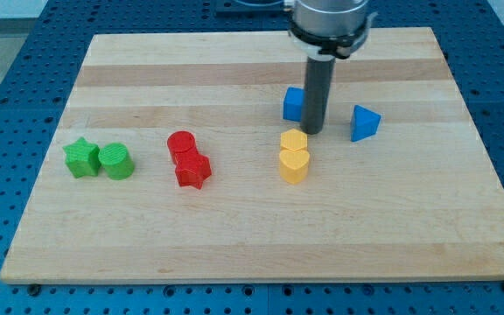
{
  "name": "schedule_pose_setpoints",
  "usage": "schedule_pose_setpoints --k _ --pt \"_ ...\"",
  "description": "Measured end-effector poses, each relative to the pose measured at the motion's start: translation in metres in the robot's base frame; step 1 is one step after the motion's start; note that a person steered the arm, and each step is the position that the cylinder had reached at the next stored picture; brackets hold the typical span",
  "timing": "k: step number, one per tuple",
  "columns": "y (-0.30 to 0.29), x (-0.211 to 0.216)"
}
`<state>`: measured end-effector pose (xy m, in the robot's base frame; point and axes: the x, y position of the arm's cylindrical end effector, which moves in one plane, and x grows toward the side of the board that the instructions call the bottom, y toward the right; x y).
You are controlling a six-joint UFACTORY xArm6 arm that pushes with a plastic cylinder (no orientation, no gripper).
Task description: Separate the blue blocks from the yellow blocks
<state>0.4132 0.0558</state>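
Two blue blocks (294, 103) (364, 122), two yellow blocks (293, 140) (294, 164), my tip (312, 131) between.

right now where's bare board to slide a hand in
Free: the view's bottom strip below all blocks, and the top left above the green pair. Crowded: my tip sits between the blue cube, blue wedge and yellow pair.

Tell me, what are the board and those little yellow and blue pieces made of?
The board looks like pale wood: grain and plank stripes show, matte finish. The yellow blocks, blue cube and blue triangular block look like moulded or printed plastic, with even colour and a dull sheen. My tip looks like dark metal or plastic.
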Motion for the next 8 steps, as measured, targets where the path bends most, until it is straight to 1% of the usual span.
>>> schedule_pose_setpoints --k 2,3,4,5,6,7,8 --pt "-0.046 -0.008" --pt "-0.039 -0.052" --pt "-0.046 -0.060" --pt "-0.008 -0.069" --pt "0.045 -0.055" --pt "0.082 -0.034" --pt "0.093 -0.019"
